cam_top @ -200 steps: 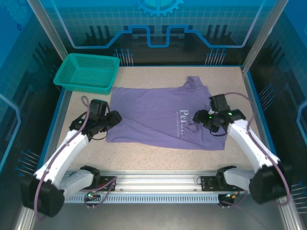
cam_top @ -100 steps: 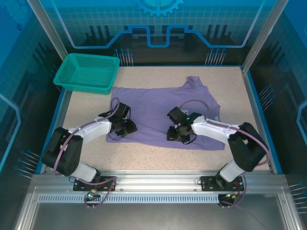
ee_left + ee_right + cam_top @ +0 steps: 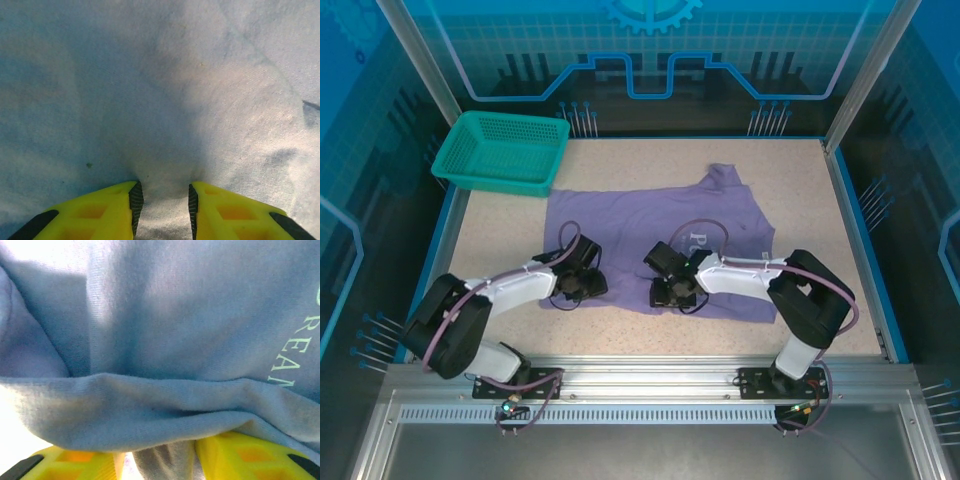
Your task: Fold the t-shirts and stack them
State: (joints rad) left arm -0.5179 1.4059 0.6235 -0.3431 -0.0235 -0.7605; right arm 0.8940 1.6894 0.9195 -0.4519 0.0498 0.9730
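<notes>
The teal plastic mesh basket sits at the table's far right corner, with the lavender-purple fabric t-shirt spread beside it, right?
No. The top external view shows the teal plastic mesh basket at the far left corner of the table; the lavender-purple fabric t-shirt is spread beside it.

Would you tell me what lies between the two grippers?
In the top view, only the lavender-purple fabric t-shirt lies between the left gripper and the right gripper.
</notes>
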